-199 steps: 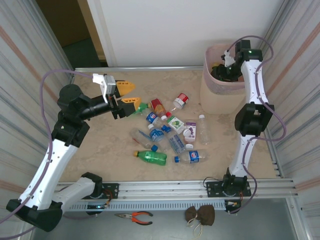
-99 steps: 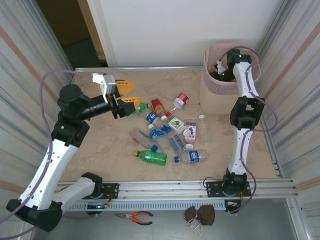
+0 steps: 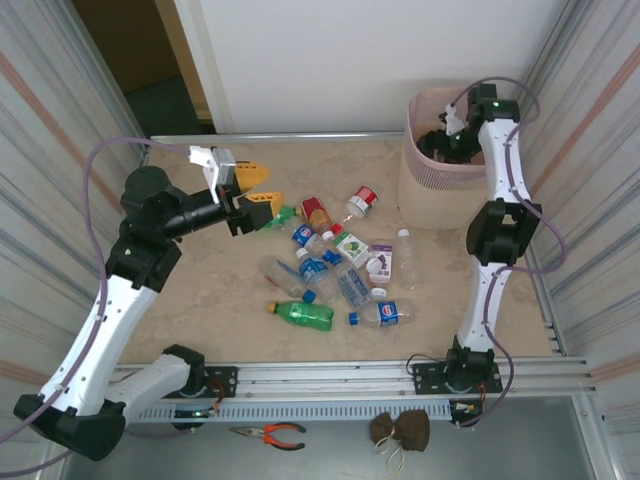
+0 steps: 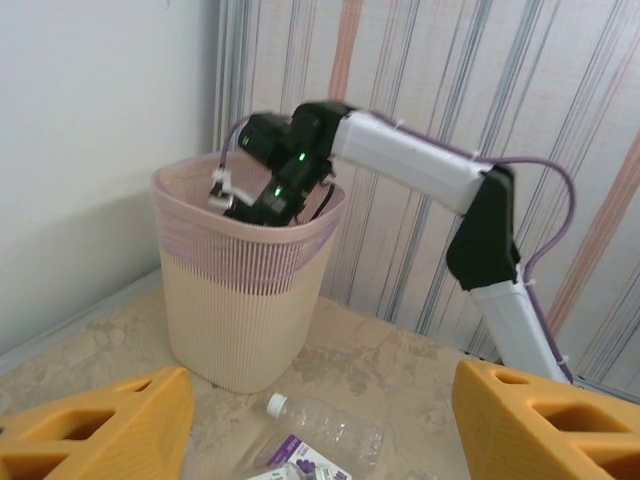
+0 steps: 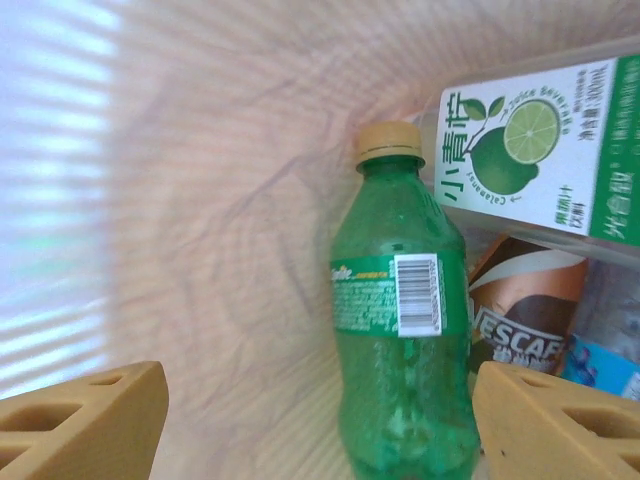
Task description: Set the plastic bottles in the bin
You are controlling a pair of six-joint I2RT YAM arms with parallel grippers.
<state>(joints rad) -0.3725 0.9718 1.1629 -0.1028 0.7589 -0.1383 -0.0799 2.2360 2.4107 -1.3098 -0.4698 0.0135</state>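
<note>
While the right pincer [image 5: 320,425] hangs inside the bin [image 3: 428,195], jaws released and grasping nothing, you have one green bottle [image 5: 400,330] lying loose below it on the bin floor, cap pointing ahead of the pincer, with a lime-labelled bottle [image 5: 530,150] just beside it. Outstanding: the plastic bottles [image 3: 352,286], a loose scatter on the table [image 3: 220,290], well apart from that pincer and just ahead of and below the left pincer [image 3: 262,189], which is likewise released and empty. Nearer arm, by judgement: the left. Candidate: a clear bottle [image 4: 330,432], ahead of the left pincer, between it and the bin, long axis crosswise to the pincer's line of reach, white cap to its left. You would probably want the jaws set across that axis.
</note>
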